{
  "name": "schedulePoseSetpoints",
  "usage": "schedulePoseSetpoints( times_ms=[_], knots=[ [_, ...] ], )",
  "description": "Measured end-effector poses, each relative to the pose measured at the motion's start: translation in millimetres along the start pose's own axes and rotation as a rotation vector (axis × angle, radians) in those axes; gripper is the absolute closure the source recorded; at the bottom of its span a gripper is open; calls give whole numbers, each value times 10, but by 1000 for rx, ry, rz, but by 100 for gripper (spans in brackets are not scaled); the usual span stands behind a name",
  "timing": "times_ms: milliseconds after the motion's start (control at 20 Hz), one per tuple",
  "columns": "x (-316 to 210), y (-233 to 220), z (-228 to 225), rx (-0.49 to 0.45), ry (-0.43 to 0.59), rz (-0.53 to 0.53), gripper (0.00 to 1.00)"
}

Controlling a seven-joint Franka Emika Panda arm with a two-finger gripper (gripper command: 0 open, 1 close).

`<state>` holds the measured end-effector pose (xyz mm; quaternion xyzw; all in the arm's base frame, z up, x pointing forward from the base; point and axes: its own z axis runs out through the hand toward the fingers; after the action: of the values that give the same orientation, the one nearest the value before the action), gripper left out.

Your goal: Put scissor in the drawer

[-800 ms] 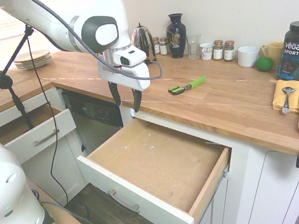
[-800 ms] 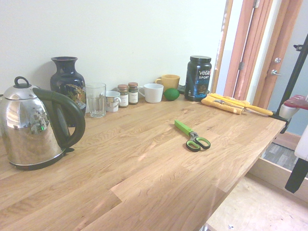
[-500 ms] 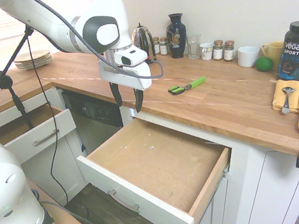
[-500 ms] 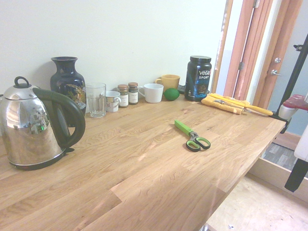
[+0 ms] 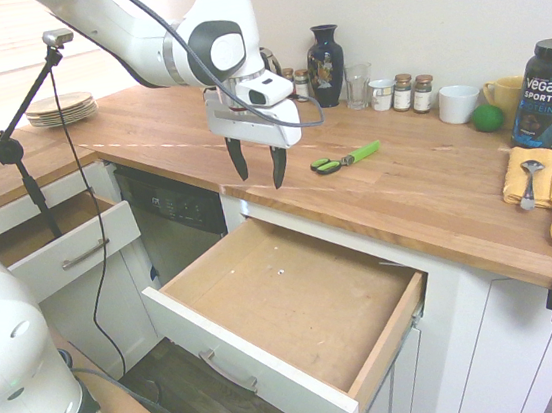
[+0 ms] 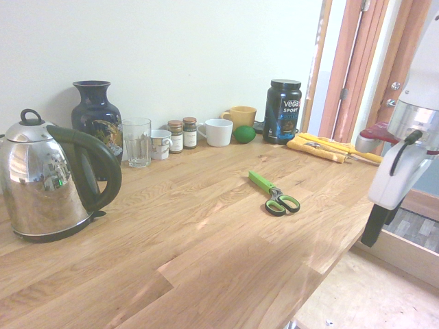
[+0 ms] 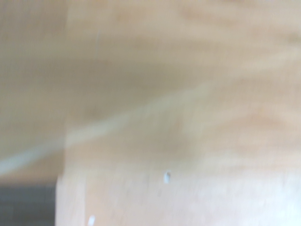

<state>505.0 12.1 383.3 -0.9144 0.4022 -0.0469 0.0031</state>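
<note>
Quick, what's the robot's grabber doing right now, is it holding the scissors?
Gripper: open, holding nothing; the scissors lie on the counter.

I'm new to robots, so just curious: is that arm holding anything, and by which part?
Nothing is held; the gripper's fingers are apart and empty.

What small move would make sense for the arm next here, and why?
Probably a short move farther in over the counter, toward the scissors, keeping the jaws open before lowering. The gripper is empty and hangs near the counter's front edge, short of the scissors, which lie flat on the wood, while the drawer already stands open to take them.
</note>
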Motion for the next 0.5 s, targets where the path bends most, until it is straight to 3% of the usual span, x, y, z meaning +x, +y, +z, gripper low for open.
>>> schedulePoseSetpoints(
  times_ms=[500],
  knots=[
    [791,-750,134,1,56,55,0]
  ],
)
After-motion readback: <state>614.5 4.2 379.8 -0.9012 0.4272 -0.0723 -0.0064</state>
